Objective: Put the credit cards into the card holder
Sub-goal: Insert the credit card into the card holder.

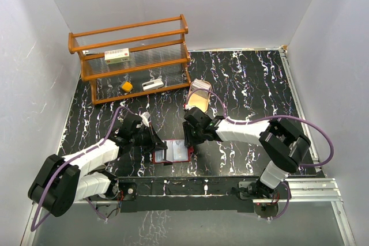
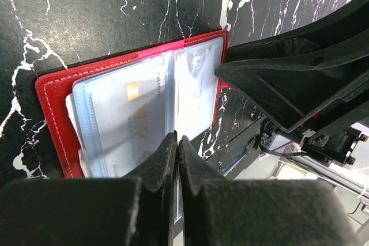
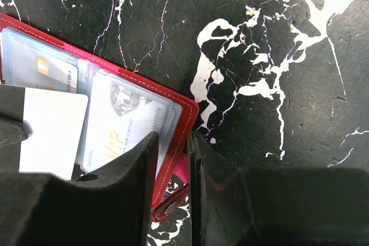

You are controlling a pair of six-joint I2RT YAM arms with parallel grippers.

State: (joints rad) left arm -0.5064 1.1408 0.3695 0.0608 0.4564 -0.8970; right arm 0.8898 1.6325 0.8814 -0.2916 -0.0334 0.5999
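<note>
Both my grippers meet at the card holder (image 1: pixel 173 152), which lies open and flat on the black marbled table (image 1: pixel 248 84) just in front of my bases, red cover down and clear pockets up. My left gripper (image 2: pixel 177 145) is pressed almost shut on a white card (image 3: pixel 52 133) with a broad black stripe, held edge-on over the holder's near side, close to the fold between the two pockets. My right gripper (image 3: pixel 173 142) is closed to a narrow slot with the holder's red outer edge caught in it, beside the snap tab (image 3: pixel 170 204). Printed cards (image 2: pixel 130 113) sit in both pockets, and a tan oval tray (image 1: pixel 200 99) stands well behind
</note>
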